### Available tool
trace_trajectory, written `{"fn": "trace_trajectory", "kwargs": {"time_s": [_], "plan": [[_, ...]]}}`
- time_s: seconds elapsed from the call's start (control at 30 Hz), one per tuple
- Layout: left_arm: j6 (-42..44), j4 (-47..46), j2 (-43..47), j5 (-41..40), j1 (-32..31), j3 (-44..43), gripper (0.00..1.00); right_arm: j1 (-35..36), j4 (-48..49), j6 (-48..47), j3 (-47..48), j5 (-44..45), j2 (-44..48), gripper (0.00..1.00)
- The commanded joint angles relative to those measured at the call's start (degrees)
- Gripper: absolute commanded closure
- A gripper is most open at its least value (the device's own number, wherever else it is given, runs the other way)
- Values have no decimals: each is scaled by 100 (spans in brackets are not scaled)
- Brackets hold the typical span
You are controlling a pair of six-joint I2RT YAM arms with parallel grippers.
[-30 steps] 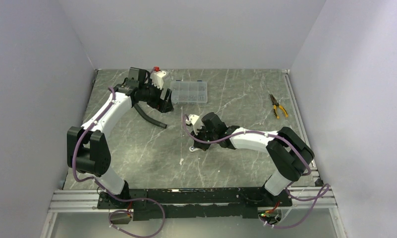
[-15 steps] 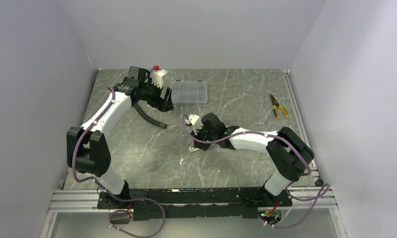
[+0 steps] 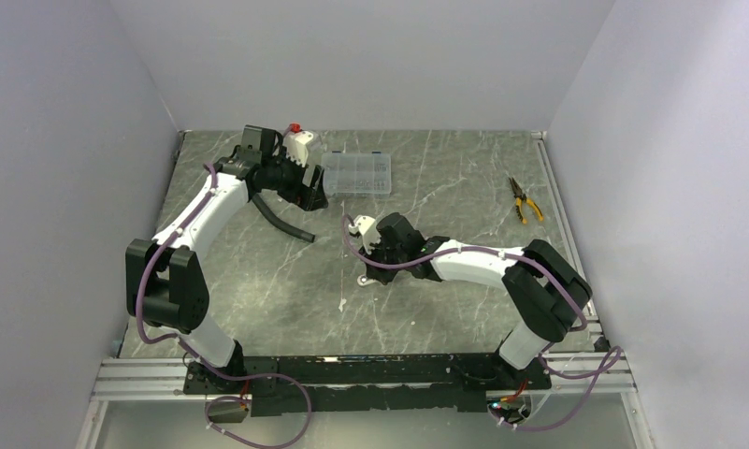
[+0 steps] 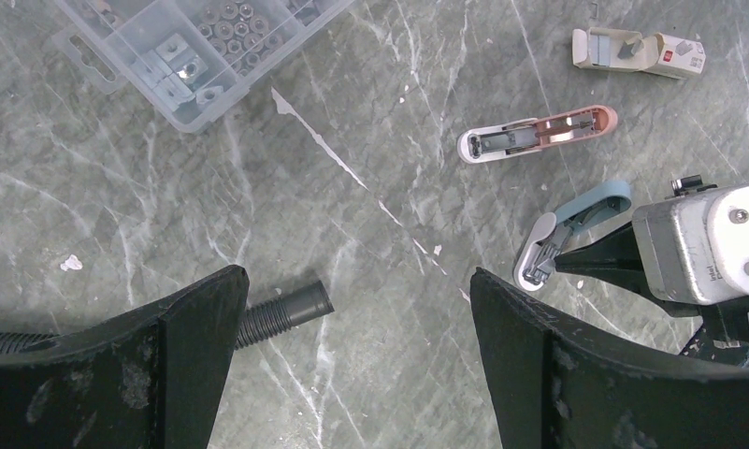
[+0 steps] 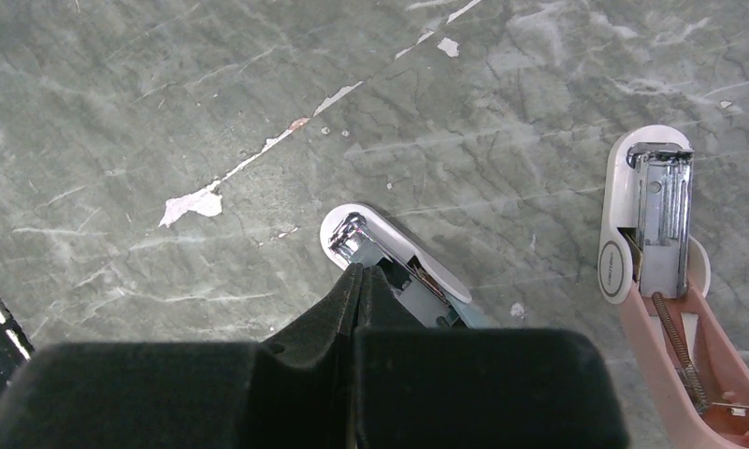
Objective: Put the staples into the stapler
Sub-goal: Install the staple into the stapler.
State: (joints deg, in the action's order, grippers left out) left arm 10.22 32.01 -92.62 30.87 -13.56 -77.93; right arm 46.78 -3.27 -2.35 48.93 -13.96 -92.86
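Note:
A blue-grey mini stapler (image 5: 403, 267) lies open on the marble table (image 5: 165, 112); it also shows in the left wrist view (image 4: 576, 224). My right gripper (image 5: 359, 273) is shut, with its tips on the front of this stapler's open magazine. No strip shows between its pads. In the top view the right gripper (image 3: 368, 264) is at mid-table. A pink mini stapler (image 5: 665, 281) lies open beside it, its silvery channel bare. No loose staples show. My left gripper (image 4: 359, 281) is open and empty, hovering high at the back left (image 3: 309, 195).
A white carton with a red mark (image 4: 637, 51) lies beyond the pink stapler (image 4: 539, 136). A clear organizer box of small hardware (image 3: 356, 173) stands at the back. A black ribbed hose (image 4: 281, 313) lies under the left gripper. Yellow-handled pliers (image 3: 525, 201) lie at the far right.
My right gripper has stayed still over the blue-grey stapler. The left arm has not moved.

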Motion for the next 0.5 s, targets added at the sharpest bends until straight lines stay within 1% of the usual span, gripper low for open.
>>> {"fn": "trace_trajectory", "kwargs": {"time_s": [0.0,0.47], "plan": [[-79,-75,60,186,20,-231,6,32,-30,85,251,87,-65,99],[-59,-55,77,185,20,-254,6,39,-84,81,302,73,-119,93]]}}
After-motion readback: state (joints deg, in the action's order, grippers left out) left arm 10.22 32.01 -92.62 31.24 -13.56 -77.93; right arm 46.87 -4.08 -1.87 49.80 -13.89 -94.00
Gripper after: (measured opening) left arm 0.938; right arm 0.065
